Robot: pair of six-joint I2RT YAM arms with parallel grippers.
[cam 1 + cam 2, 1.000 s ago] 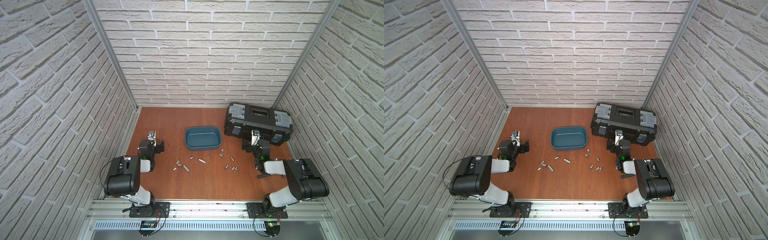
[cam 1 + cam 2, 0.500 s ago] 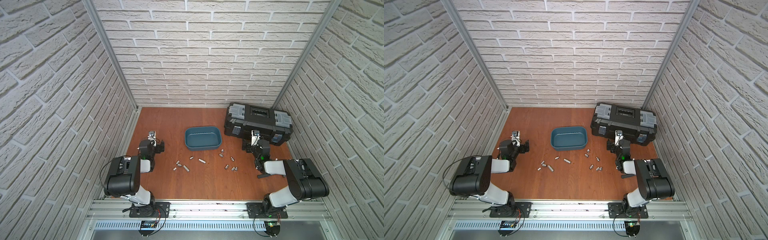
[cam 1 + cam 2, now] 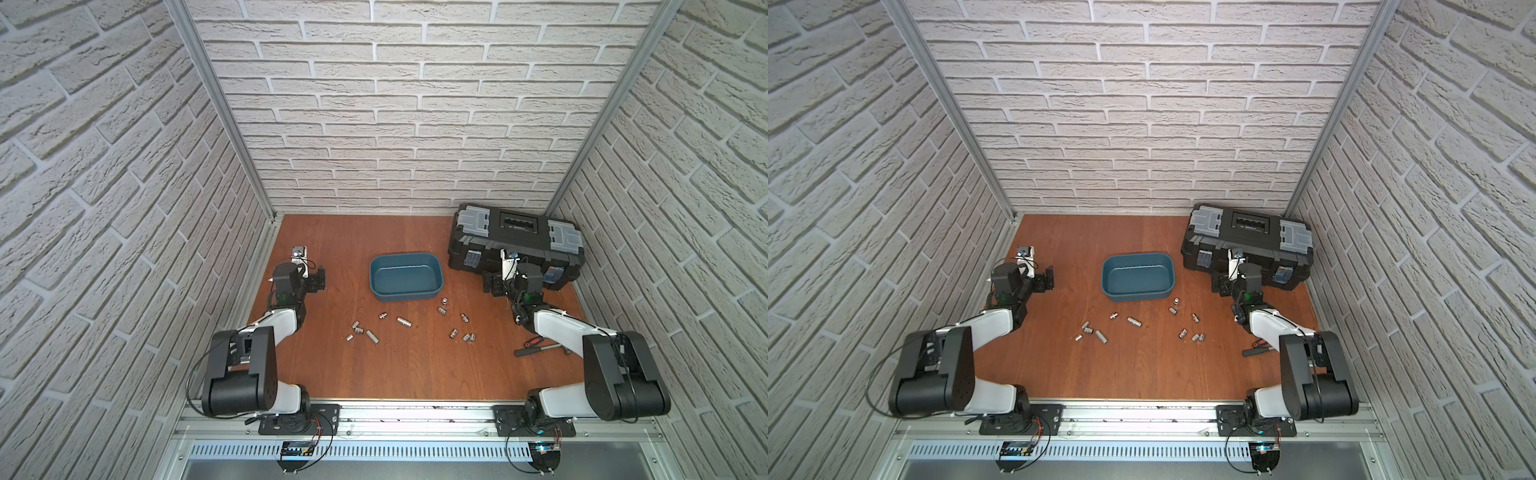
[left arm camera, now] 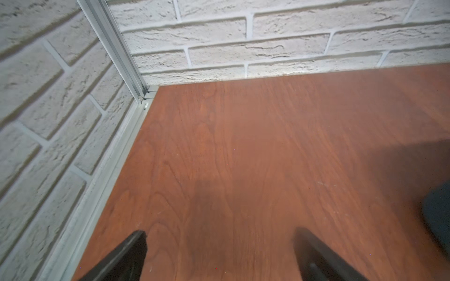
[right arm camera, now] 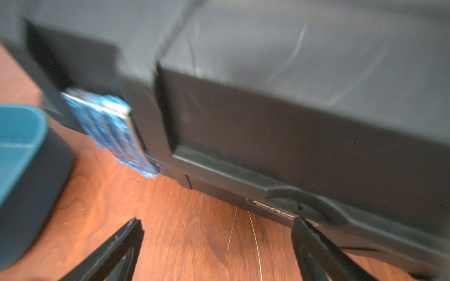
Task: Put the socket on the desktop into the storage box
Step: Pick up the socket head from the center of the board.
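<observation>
Fingers (image 4: pixel 121 255) of left gripper (image 4: pixel 220 232) spread wide, nothing btwn; right gripper (image 5: pixel 216 220) likewise, empty. Sockets (image 3: pixel 403 321), small metal cylinders, lie scattered on desktop (image 3: pixel 415 374) at 5–7 o'clock of empty teal storage box (image 3: pixel 405 296). Likely next: descend from above w/ jaws straddling one socket's width, since round steel prob. rolls on smooth wood-grain. White brick-look walls (image 3: pixel 395 124) on 3 sides; black toolbox (image 3: pixel 515 232) at 2 o'clock of box.

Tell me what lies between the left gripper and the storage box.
Only bare desktop: nothing sits between the left gripper and the storage box, as both top views show.
</observation>
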